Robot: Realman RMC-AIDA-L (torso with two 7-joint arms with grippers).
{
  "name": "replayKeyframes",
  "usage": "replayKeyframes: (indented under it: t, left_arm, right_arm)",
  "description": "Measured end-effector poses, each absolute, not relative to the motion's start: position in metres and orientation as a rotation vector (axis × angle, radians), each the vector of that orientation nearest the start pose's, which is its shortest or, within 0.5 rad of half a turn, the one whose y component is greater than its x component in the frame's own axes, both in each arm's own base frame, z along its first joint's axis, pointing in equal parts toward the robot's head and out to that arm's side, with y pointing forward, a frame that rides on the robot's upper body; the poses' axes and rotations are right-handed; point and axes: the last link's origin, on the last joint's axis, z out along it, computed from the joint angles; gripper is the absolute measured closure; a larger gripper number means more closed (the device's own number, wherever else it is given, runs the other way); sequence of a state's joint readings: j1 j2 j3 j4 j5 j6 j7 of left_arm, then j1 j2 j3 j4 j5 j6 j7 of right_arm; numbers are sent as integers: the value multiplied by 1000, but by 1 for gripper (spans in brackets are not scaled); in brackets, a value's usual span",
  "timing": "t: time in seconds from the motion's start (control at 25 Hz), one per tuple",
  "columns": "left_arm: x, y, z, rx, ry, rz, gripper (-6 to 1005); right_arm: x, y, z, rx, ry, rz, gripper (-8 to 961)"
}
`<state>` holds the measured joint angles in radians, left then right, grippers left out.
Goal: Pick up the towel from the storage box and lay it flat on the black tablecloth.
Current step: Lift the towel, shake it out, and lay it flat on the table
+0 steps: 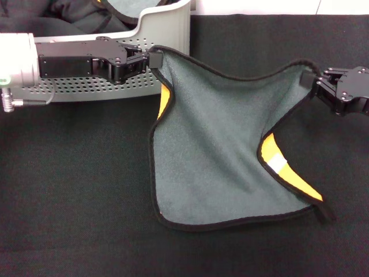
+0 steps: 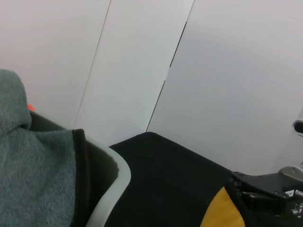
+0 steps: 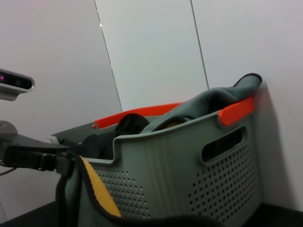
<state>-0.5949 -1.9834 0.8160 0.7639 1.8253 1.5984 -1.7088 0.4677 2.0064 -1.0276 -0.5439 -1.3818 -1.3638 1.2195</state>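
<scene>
- Left tool is clamped on one upper corner of the towel, right at the near wall of the storage box.
- Right tool is clamped on the opposite upper corner, well apart from the left one, over the black tablecloth.
- The towel hangs spread between the two tools, grey-green face up. Its lower edge lies on the black tablecloth; the top edge sags in the middle.
- Orange-yellow underside shows at two folded-over spots, one below the left corner and one along the right side with a small white tag.
- Handling, judged: soft, light, limp fleece with no stiffness. It drapes and folds on itself, so corner pinches on the black stitched edging look like the best hold, with tension kept between the corners to flatten it.
- Risk, judged: the turned-over right flap may stay folded once the towel is laid down.
- The storage box sits at the far left on the counter, perforated grey walls, orange handle seen in the right wrist view.
- The box holds more cloth: dark charcoal cloths and another grey-green cloth draped over its rim.
</scene>
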Motion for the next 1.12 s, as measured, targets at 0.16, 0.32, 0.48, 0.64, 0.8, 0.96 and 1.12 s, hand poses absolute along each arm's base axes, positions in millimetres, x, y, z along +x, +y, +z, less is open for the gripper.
replayKeyframes:
  t: [0.16,0.32,0.48,0.64,0.8,0.96,1.12]
  left_arm:
    - [-218,365,48,-2735,-740,-803,974]
    - [-218,365,48,-2734,-739,-803,974]
    - [-218,365,49,-2733,-740,-803,974]
    - [-215,362,51,-2750,-717,-841,974]
    - [-196,350,65,-2813,-583,-1026,974]
    - [-175,345,92,-2822,-426,-1183,974]
    - [-159,348,116,-2802,-326,-1217,975]
  right_arm:
    - [258,349,12,-2447,549,944,897]
    - [260,347,12,-2448,553,943,899]
    - [262,345,12,-2442,567,946,900]
    - [262,344,15,-2428,560,963,908]
    - [247,342,36,-2411,474,1073,937]
    - [219,342,76,-2384,311,1193,935]
    - [187,348,113,-2390,148,1186,932]
